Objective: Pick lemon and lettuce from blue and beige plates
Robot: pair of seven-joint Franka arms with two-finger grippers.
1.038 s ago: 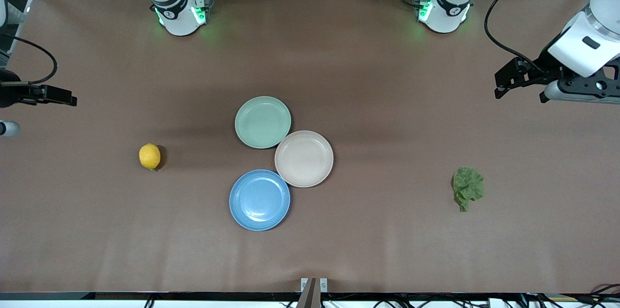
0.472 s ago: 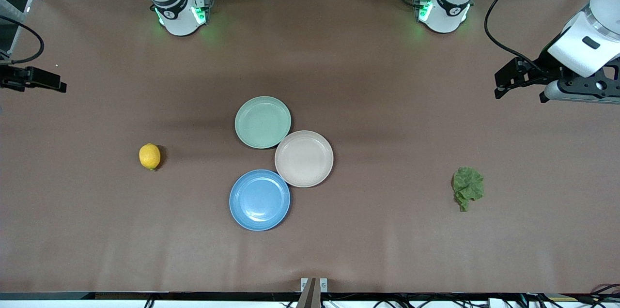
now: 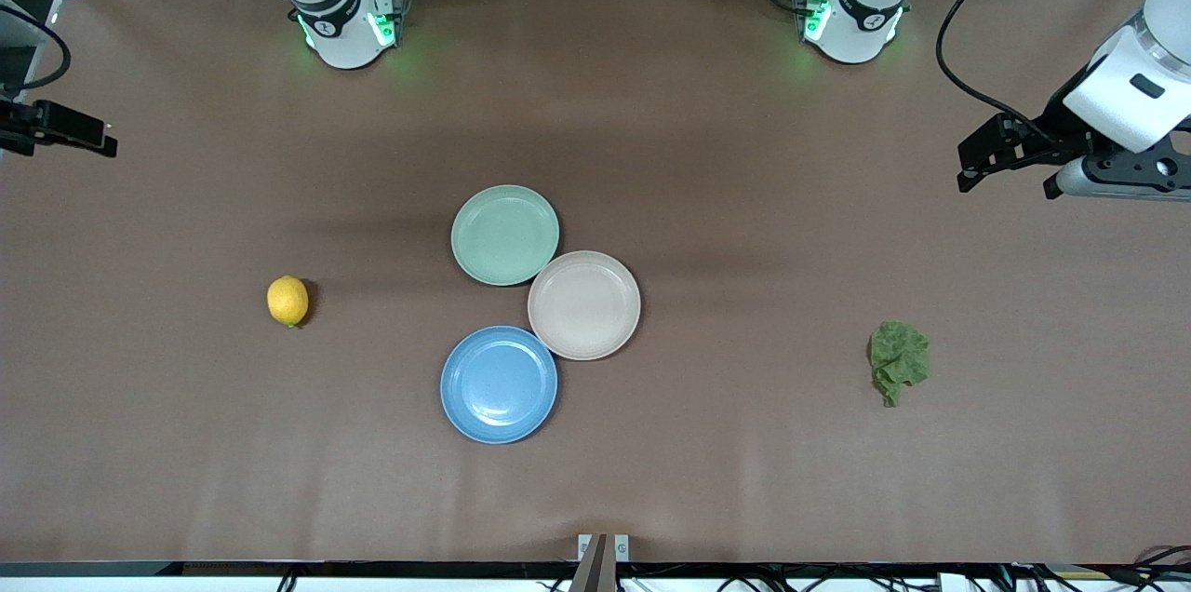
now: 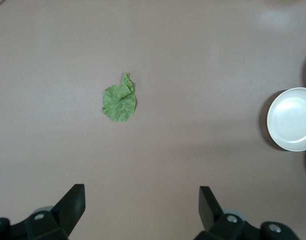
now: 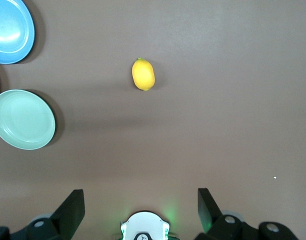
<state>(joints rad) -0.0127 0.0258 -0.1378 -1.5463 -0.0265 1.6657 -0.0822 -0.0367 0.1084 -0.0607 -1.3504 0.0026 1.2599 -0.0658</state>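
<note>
While the front view shows only the edge of each arm, the wrist views show the left gripper (image 4: 141, 210) and right gripper (image 5: 140, 210) spread wide, empty, above bare table (image 3: 744, 154). The lettuce (image 3: 899, 360) lies toward the left arm's end, the lemon (image 3: 287, 301) toward the right arm's, both off the blue plate (image 3: 499, 384) and beige plate (image 3: 584, 304).

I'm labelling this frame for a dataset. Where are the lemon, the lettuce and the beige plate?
lemon (image 3: 287, 301), front view, middle of the fruit.
lettuce (image 3: 900, 359), front view, middle of the leaf.
beige plate (image 3: 584, 304), front view, bare centre of the plate.
</note>
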